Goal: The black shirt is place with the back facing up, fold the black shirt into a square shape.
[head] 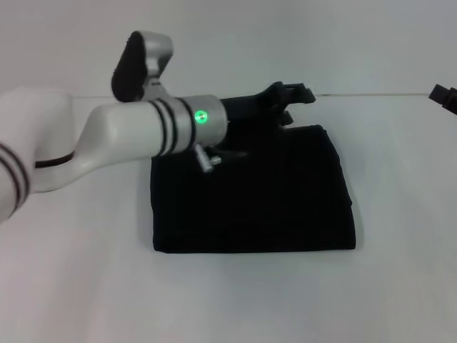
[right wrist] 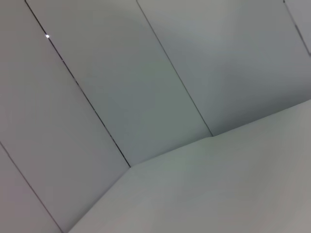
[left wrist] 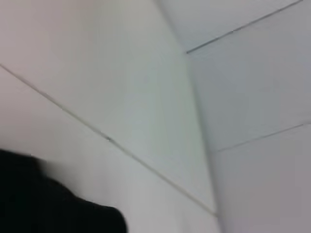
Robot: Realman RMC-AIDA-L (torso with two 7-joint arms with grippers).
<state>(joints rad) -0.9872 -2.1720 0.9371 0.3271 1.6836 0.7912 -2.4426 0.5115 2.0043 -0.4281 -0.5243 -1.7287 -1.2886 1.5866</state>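
Although the black shirt already lies folded into a compact, roughly square block in the middle of the white counter, the left hand hovers at its far edge, reaching in from the robot's left across the garment's far left corner. Its fingers are partly open, not clenched on cloth; they are dark against dark fabric, and the left wrist view shows only pale wall panels and a dark mass in one corner. The right hand barely shows, at the right border of the head view, well apart from the shirt, and whether it is open or closed cannot be told. Its wrist view holds nothing but wall and bare counter.

As for handling, the shirt looks soft, limp and light. It will sag and drape when lifted, and stacked layers may slide over one another or spring open if dragged. Its near edge lies straight, while the right side shows a slight step where layers do not quite line up. Any further tidying would best be done by pinching through all layers at a corner or along a folded edge, not a single ply. Judged from the shape, the fold is nearly or fully finished.
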